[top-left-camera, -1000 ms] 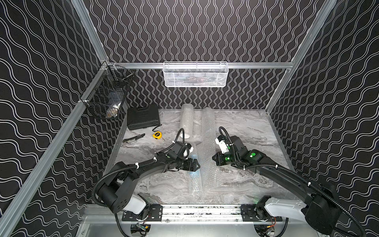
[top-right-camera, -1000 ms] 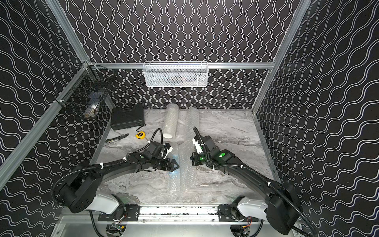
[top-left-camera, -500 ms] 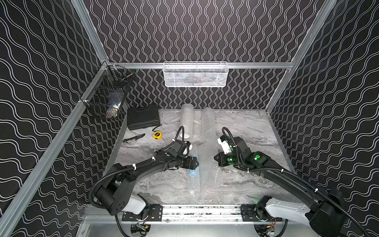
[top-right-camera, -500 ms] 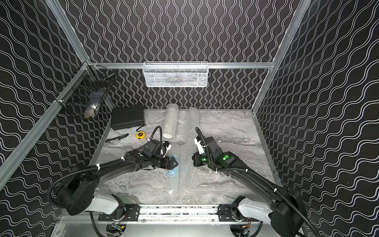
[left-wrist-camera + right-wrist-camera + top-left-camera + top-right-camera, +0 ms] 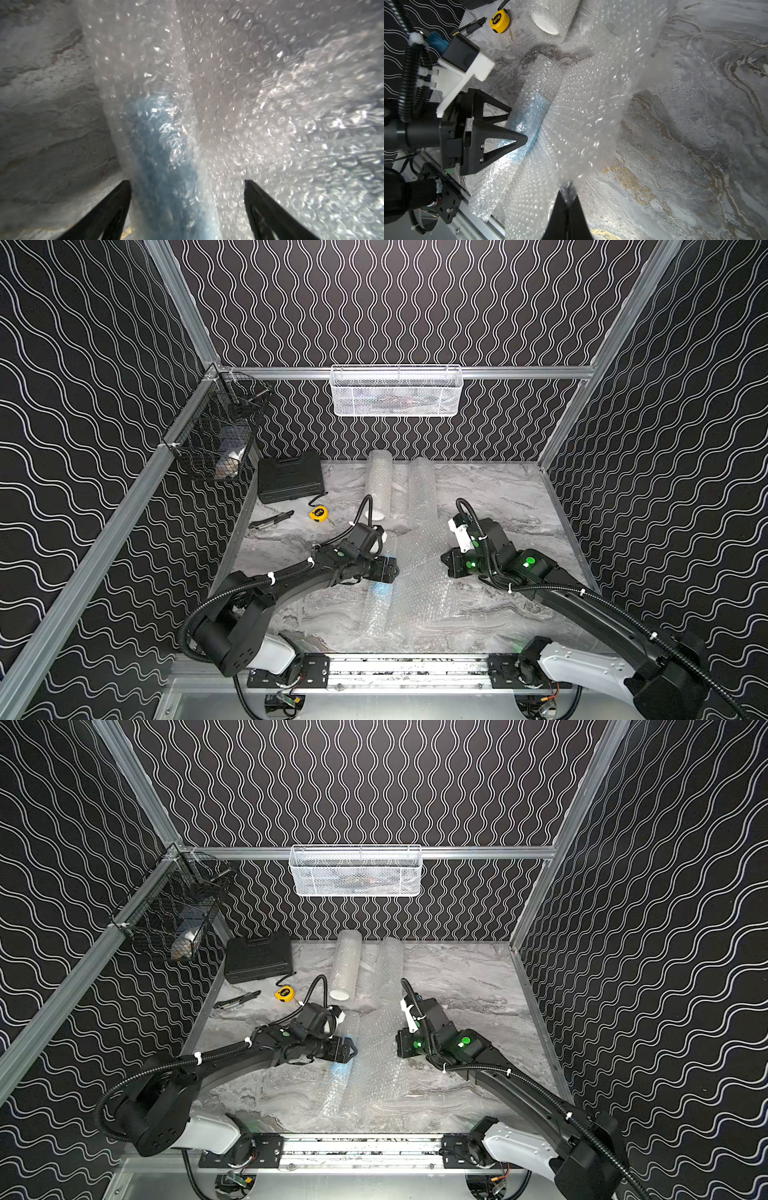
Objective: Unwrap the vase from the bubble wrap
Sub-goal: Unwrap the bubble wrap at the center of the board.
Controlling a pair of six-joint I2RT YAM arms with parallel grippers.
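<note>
The vase [image 5: 162,166] shows pale blue through a roll of bubble wrap [image 5: 419,572] lying front to back mid-table, and is also seen in a top view [image 5: 338,1073]. My left gripper [image 5: 392,570] is open, its fingers [image 5: 122,199] standing either side of the wrapped vase [image 5: 529,116]. My right gripper [image 5: 446,568] is shut on the loose edge of the bubble wrap [image 5: 591,104], holding that sheet lifted to the right of the roll. The pinch [image 5: 568,191] is plain in the right wrist view.
A spare bubble wrap roll with a white core [image 5: 379,485] and a flat strip [image 5: 422,485] lie at the back. A black case [image 5: 289,481], yellow tape measure [image 5: 318,513] and knife [image 5: 270,520] sit back left. Wire baskets [image 5: 216,439] [image 5: 395,391] hang on the walls.
The loose sheet now spreads wider between the two grippers, and the blue of the vase shows more clearly. My left gripper has drawn back slightly to the left; the right gripper has shifted a little.
</note>
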